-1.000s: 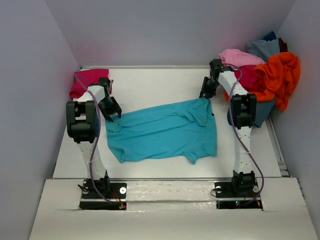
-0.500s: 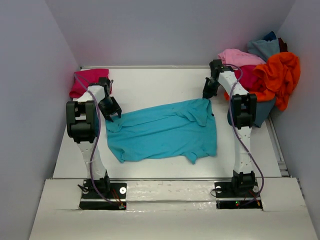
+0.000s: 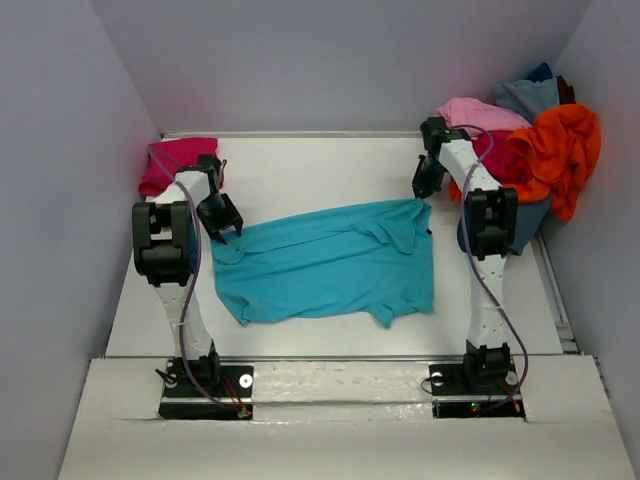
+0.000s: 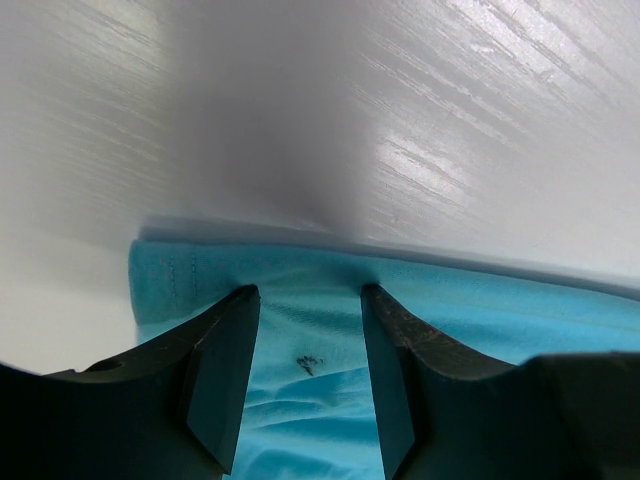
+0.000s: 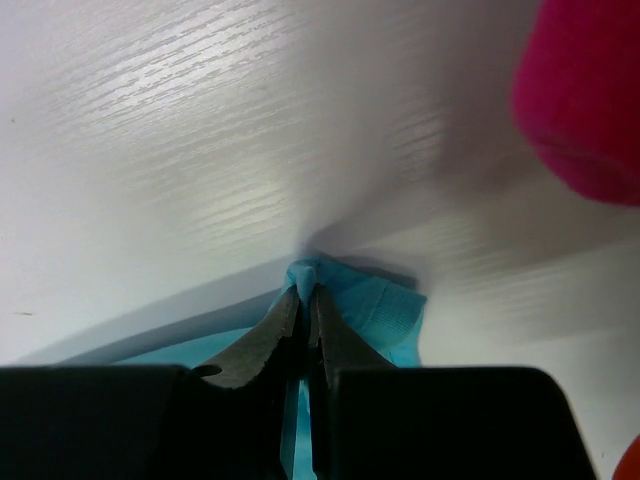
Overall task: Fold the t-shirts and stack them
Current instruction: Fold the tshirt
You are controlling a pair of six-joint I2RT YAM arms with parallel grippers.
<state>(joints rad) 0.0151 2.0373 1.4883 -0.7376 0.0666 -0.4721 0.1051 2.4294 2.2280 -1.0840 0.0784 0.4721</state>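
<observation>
White tabletop (image 3: 300, 170), walled on three sides.

Turquoise t-shirt (image 3: 320, 265) lies spread across the middle of it, flat but rumpled. Creases are bunched toward its right end, and a small flap sticks out at the near edge. The wrist view shows a small dark fleck on the cloth near its left hem.

Far right corner holds a heap of shirts: orange (image 3: 560, 150) draped over the outer side, light pink (image 3: 475, 113) on top, crimson (image 3: 495, 155) below it, dusty blue (image 3: 525, 97) at the back. Under the heap is a blue-grey mass. I cannot tell whether it is a bin or more cloth.

Far left corner: magenta-pink shirt (image 3: 172, 165), compact, against the wall.

Left fingers (image 4: 225, 370) are spread over the turquoise shirt's far left edge, cloth showing between them, nothing gripped.

Right fingers (image 5: 265, 345) are pressed together, pinching the shirt's far right corner. A small tuft of turquoise pokes past the tips.
</observation>
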